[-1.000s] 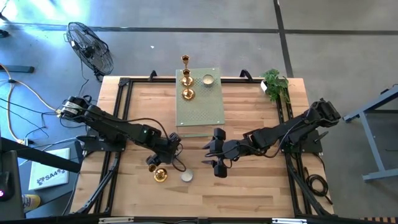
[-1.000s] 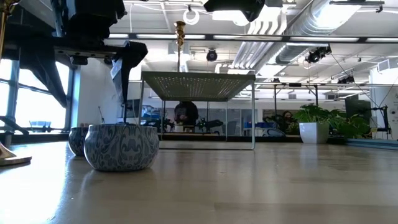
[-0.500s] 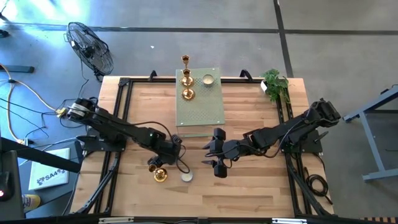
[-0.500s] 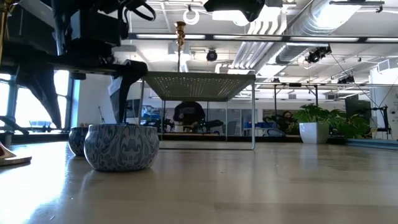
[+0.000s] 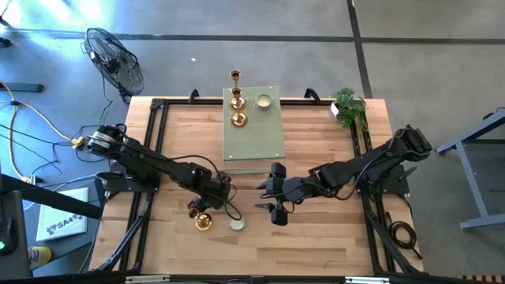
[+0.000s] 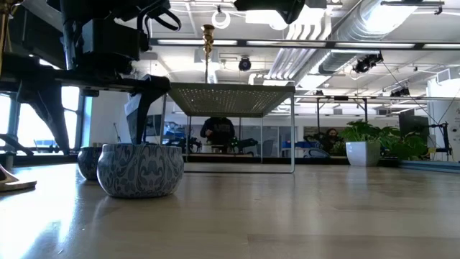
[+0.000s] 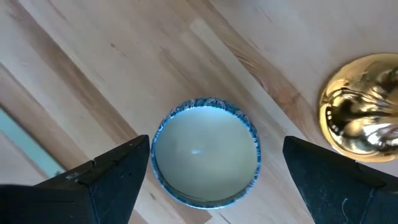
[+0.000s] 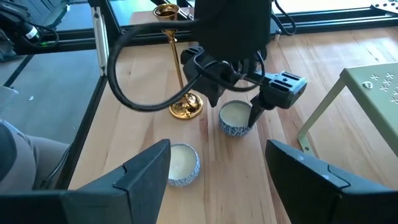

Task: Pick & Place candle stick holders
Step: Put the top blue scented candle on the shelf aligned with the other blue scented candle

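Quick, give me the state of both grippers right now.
Left gripper: open, fingers on either side of a blue-patterned cup, not closed on it.
Right gripper: open, holding nothing, hovering near the table centre.

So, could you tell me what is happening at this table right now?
The left gripper hangs open directly over a blue-patterned cup, one finger on each side, not yet closed on it. A gold candle stick holder and a second cup stand close by on the wood. The right gripper waits open near the table's middle, holding nothing. Two gold holders and another cup sit on the green perforated slab.
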Action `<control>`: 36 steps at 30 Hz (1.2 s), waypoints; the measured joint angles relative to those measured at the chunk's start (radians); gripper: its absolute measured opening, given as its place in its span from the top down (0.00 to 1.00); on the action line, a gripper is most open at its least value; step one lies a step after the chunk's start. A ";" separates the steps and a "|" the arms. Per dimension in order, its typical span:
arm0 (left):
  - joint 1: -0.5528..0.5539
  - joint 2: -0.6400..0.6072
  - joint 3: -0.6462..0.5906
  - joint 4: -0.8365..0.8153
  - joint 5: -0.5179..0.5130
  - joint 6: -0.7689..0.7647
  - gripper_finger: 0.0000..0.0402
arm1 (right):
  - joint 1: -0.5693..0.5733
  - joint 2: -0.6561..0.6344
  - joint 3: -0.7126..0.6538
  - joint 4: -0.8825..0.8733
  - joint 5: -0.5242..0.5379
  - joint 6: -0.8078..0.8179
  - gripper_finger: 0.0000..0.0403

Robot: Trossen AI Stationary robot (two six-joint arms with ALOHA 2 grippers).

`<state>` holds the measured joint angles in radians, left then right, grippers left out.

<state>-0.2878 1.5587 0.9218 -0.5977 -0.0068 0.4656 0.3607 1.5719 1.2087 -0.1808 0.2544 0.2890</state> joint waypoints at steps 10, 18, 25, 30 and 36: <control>0.003 0.012 0.000 0.000 0.017 0.008 0.10 | 0.000 0.000 0.000 0.003 0.000 0.000 0.36; 0.064 0.025 0.000 -0.004 0.082 0.004 0.10 | 0.000 0.000 0.000 0.005 0.000 -0.001 0.36; 0.067 0.049 0.000 0.011 0.110 0.011 0.10 | 0.000 0.000 0.000 -0.001 0.000 -0.001 0.36; 0.068 0.047 0.000 0.016 0.117 0.008 0.10 | 0.000 0.000 0.000 -0.003 0.000 -0.001 0.36; 0.068 0.047 0.000 0.023 0.132 0.005 0.10 | 0.000 0.000 0.000 -0.003 0.000 -0.001 0.36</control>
<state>-0.2203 1.6062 0.9218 -0.5751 0.1249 0.4702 0.3607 1.5719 1.2083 -0.1834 0.2543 0.2882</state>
